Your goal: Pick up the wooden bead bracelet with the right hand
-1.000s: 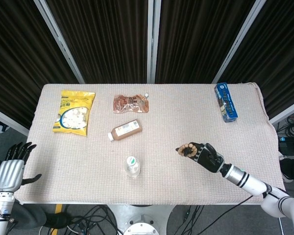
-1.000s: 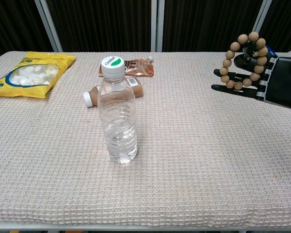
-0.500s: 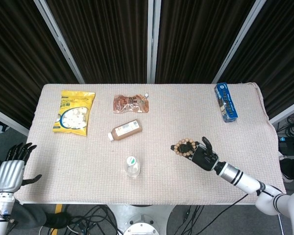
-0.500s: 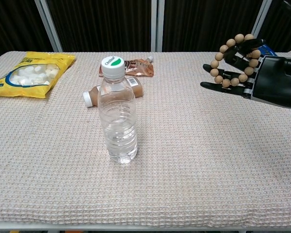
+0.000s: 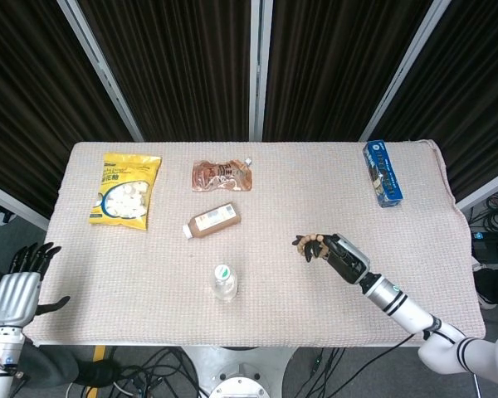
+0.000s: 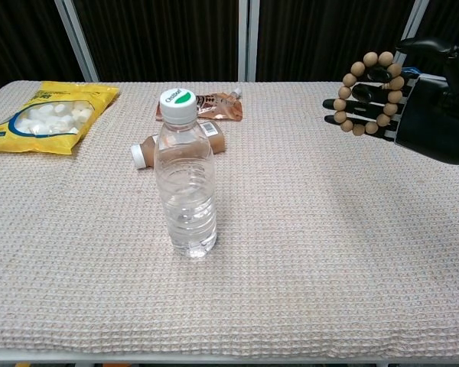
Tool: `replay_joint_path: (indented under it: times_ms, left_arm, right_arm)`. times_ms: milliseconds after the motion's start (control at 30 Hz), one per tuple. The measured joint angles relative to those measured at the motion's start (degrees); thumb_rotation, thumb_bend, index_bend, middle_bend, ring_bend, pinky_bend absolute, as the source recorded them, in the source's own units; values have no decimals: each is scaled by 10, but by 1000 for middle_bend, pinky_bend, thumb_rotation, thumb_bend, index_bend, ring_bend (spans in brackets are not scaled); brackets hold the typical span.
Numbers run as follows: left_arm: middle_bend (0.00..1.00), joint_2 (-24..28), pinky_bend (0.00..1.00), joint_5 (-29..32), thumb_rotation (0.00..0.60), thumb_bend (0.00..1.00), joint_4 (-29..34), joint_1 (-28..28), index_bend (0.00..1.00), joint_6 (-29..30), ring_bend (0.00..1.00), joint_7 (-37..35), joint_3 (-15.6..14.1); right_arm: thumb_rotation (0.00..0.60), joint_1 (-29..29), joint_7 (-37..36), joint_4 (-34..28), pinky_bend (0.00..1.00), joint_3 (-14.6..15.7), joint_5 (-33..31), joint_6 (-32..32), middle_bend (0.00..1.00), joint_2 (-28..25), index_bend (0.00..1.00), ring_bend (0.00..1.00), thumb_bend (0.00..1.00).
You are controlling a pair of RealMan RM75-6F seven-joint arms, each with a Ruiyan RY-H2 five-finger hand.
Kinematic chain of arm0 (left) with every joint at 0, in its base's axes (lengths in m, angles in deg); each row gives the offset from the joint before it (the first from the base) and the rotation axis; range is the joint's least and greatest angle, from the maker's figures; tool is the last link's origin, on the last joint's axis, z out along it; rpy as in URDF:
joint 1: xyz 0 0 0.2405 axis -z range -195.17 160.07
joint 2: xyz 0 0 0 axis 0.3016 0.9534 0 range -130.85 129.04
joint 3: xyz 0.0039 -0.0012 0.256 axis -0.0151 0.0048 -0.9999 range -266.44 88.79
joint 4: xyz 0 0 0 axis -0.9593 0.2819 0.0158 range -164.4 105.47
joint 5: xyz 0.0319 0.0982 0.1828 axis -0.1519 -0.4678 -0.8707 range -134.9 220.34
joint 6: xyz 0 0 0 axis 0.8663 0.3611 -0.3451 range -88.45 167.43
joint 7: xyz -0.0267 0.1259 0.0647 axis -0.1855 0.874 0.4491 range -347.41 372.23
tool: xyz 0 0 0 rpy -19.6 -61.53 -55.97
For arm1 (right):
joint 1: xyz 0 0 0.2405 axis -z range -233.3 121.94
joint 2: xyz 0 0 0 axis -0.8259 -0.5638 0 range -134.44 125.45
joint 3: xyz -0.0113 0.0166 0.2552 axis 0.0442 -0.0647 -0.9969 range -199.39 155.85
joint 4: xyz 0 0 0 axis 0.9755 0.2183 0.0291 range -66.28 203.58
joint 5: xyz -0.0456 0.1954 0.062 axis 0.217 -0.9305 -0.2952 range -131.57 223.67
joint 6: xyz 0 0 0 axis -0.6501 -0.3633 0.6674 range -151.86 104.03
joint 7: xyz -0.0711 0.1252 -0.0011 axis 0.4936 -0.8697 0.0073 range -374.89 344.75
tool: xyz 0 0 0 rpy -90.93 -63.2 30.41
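The wooden bead bracelet (image 6: 366, 92) is a ring of round tan beads looped over the black fingers of my right hand (image 6: 433, 115), which holds it in the air above the cloth at the right side. From the head view, the bracelet (image 5: 312, 244) sits at the fingertips of the right hand (image 5: 344, 256), right of the table's middle. My left hand (image 5: 17, 289) hangs off the table's lower left corner with its fingers spread and nothing in it.
A clear water bottle (image 6: 187, 182) stands upright in the middle front. Behind it lie a brown drink bottle (image 6: 180, 142) and a brown pouch (image 6: 214, 105). A yellow snack bag (image 5: 126, 189) lies far left and a blue box (image 5: 383, 172) far right.
My right hand has turned at the wrist, carrying the bracelet on its fingers. The left hand has stayed still.
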Motion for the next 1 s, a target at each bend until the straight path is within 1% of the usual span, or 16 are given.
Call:
replay_joint_path:
  times_ms: [67, 400, 633, 733, 867, 900, 1000]
  left_arm:
    - [81, 0, 0, 0, 600, 0, 0, 0, 149, 0, 0, 0, 0]
    - [81, 0, 0, -1, 600, 0, 0, -1, 149, 3, 0, -2, 0]
    - [80, 0, 0, -2, 600, 0, -1, -3, 149, 7, 0, -5, 0]
    - [81, -1, 0, -2, 600, 0, -3, -2, 149, 6, 0, -6, 1]
    - [80, -2, 0, -3, 600, 0, -4, -2, 149, 6, 0, -8, 1]
    - [80, -2, 0, -3, 600, 0, -4, -2, 149, 6, 0, -8, 1]
    - [80, -2, 0, -3, 600, 0, -4, -2, 149, 7, 0, -9, 1]
  right_arm:
    - [253, 6, 15, -6, 0, -8, -5, 3, 585, 0, 627, 231, 498]
    - [255, 19, 38, -14, 0, -21, -1, 2, 593, -1, 651, 235, 611]
    - [254, 26, 50, -18, 0, -24, 3, -1, 595, -4, 663, 238, 643]
    - [253, 28, 56, -19, 0, -25, 6, -3, 596, -5, 670, 239, 733]
    - [248, 32, 68, -19, 0, -26, 11, -9, 596, -7, 670, 239, 938]
    - [248, 32, 70, -19, 0, -27, 12, -10, 596, -7, 669, 239, 975]
    - [247, 34, 79, -19, 0, -28, 15, -14, 595, -9, 659, 238, 1000]
